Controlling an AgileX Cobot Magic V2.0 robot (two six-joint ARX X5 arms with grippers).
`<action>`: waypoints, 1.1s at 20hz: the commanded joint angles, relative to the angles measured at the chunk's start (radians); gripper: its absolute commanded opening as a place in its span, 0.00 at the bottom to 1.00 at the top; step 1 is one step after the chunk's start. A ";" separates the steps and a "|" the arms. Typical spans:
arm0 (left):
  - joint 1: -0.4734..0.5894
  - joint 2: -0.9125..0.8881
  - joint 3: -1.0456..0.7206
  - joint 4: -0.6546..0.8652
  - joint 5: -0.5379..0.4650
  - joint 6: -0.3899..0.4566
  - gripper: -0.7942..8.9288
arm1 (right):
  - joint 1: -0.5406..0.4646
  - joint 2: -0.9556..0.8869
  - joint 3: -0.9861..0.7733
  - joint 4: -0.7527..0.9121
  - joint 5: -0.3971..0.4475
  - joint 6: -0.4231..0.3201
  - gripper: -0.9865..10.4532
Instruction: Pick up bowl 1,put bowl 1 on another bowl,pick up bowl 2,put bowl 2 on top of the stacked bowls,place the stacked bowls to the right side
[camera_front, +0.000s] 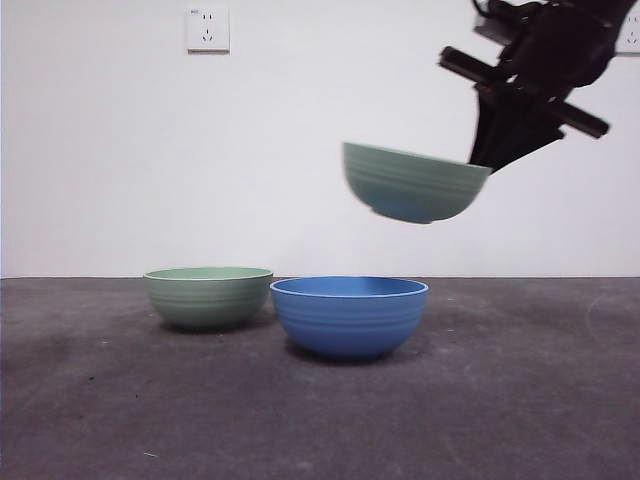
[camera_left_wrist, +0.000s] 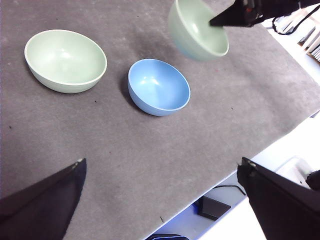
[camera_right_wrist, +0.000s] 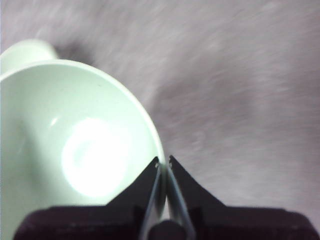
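A pale green ribbed bowl (camera_front: 415, 185) (camera_left_wrist: 197, 30) (camera_right_wrist: 75, 150) hangs tilted in the air, slightly blurred. My right gripper (camera_front: 487, 158) (camera_right_wrist: 164, 162) is shut on its rim, one jaw inside and one outside. The blue bowl (camera_front: 348, 316) (camera_left_wrist: 159, 86) stands on the grey table below and to the left of the held bowl. A second pale green bowl (camera_front: 208, 296) (camera_left_wrist: 65, 60) rests upright just left of the blue one, with a narrow gap between them. My left gripper (camera_left_wrist: 162, 162) is open, high above the table's near part, holding nothing.
The grey table mat (camera_left_wrist: 150, 150) ends at an edge (camera_left_wrist: 225, 185) near the left gripper, with a white floor and a dark box (camera_left_wrist: 212, 207) beyond it. A white wall with a socket (camera_front: 207, 28) stands behind the table.
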 joint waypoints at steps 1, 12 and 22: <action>-0.003 -0.002 0.001 0.002 0.001 -0.003 0.69 | 0.048 0.021 -0.009 0.007 0.004 -0.008 0.08; -0.003 -0.001 0.000 0.002 0.001 -0.003 0.69 | 0.124 0.198 -0.009 0.018 0.031 -0.016 0.08; -0.003 0.038 0.000 0.005 -0.023 -0.003 0.69 | 0.146 0.201 -0.009 0.026 0.024 -0.042 0.31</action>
